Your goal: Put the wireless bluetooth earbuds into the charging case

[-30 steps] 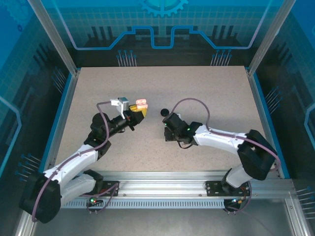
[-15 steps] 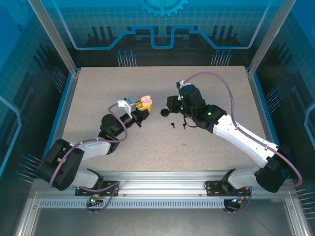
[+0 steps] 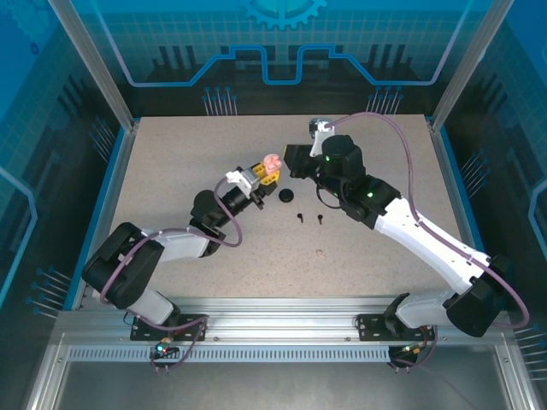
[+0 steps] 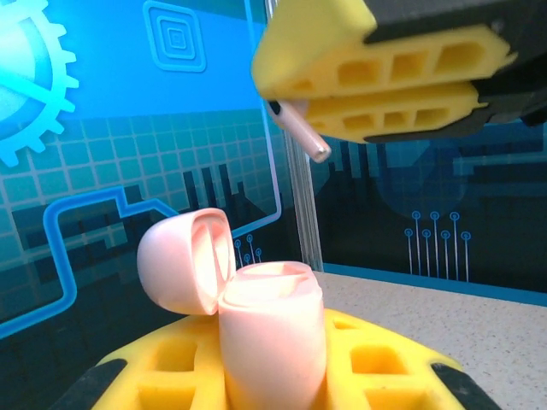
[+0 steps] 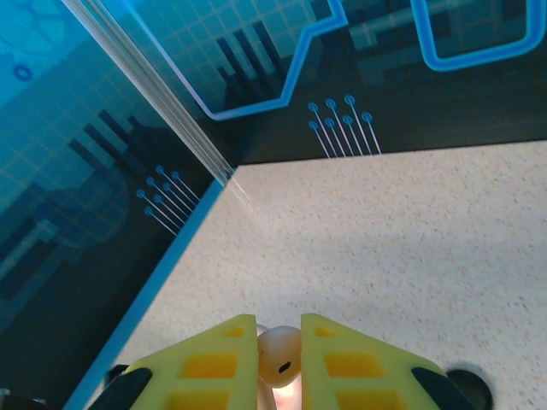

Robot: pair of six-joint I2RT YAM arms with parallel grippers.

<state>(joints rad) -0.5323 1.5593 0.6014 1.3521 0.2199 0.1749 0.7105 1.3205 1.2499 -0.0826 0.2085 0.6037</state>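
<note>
My left gripper (image 3: pixel 261 176) is shut on an open pale pink charging case (image 3: pixel 273 162), held upright with its lid (image 4: pixel 181 263) flipped to the left and its body (image 4: pixel 272 337) between the yellow fingers (image 4: pixel 158 380). Just right of it my right gripper (image 3: pixel 291 159) is shut on a pale pink earbud (image 5: pixel 279 358). In the left wrist view that earbud's stem (image 4: pixel 301 135) pokes out of the right gripper's fingers (image 4: pixel 385 73), above the case and apart from it. Two black earbuds (image 3: pixel 301 215) (image 3: pixel 318 217) and another pale pink earbud (image 3: pixel 320 253) lie on the table.
A round black case (image 3: pixel 286 196) sits shut on the table below the two grippers, also at the lower right of the right wrist view (image 5: pixel 468 386). A blue rim (image 3: pixel 108 196) and dark, blue-printed walls bound the speckled table (image 3: pixel 385 154).
The right arm rose from the table by the black case and moved back with the earbud. The left gripper carried the pink case rightward, closer to it.
</note>
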